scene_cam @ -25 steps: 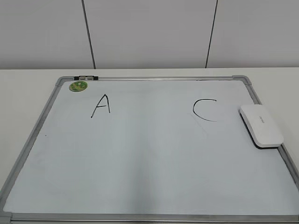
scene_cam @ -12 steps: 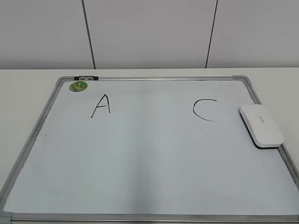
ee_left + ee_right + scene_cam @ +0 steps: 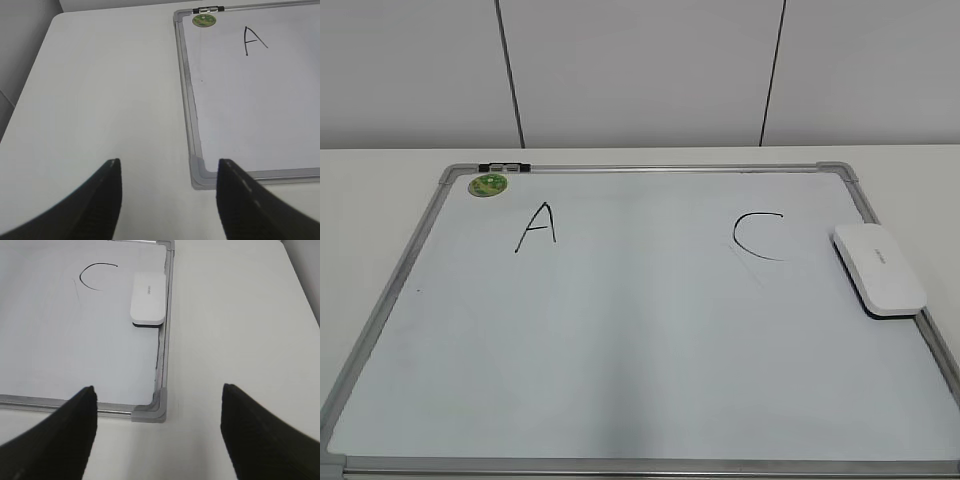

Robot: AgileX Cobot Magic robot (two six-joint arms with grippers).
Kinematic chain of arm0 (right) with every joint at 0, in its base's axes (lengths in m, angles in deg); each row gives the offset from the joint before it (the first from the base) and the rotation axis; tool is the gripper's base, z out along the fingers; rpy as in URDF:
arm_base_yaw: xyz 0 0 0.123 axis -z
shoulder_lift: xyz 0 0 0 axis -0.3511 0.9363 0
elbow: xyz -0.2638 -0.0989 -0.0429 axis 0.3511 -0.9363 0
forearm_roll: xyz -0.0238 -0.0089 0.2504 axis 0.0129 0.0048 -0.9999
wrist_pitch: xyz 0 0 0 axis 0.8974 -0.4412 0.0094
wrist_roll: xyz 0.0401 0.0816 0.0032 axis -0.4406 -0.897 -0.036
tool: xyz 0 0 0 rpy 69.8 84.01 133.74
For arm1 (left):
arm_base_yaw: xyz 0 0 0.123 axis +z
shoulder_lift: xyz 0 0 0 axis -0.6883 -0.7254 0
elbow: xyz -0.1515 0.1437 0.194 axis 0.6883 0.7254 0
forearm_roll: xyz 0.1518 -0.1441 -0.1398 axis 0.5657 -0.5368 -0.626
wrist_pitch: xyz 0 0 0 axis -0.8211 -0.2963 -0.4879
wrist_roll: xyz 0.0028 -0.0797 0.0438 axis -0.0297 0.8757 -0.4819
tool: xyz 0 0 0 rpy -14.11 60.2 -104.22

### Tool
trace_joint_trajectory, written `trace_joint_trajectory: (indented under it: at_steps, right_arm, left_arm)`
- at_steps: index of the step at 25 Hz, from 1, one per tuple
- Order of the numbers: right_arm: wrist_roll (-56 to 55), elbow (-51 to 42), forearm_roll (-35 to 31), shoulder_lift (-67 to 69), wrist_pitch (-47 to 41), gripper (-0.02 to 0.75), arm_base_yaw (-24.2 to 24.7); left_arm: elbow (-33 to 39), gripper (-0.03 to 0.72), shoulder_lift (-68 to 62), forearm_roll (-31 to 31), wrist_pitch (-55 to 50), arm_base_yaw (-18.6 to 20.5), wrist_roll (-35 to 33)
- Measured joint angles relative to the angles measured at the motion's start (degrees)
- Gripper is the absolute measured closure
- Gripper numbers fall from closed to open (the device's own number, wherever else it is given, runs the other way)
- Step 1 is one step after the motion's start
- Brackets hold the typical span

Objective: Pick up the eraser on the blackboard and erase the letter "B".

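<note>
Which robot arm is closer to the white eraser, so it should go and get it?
The right one, probably. The eraser lies by the whiteboard's right edge, straight ahead of the open right gripper. The left gripper hangs off the board's near left corner, with no eraser in its view.

Left claw (image 3: 167, 200) part open; right claw (image 3: 157, 432) spread wide

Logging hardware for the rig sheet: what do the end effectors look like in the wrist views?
Both alike: the left end effector and right end effector each show two matte black fingers, broad at the base and tapering to blunt tips. The left fingers have a faint pale seam along the inner edge. No cables, labels or arm links are visible.
</note>
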Motion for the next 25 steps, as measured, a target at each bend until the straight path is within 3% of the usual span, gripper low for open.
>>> trace_joint_trajectory:
  at_steps: [25]
  right_arm:
    - [0.0, 0.0, 0.0, 0.0, 0.0, 0.147, 0.0]
  left_arm:
    - [0.0, 0.258, 0.0, 0.0, 0.0, 0.0, 0.0]
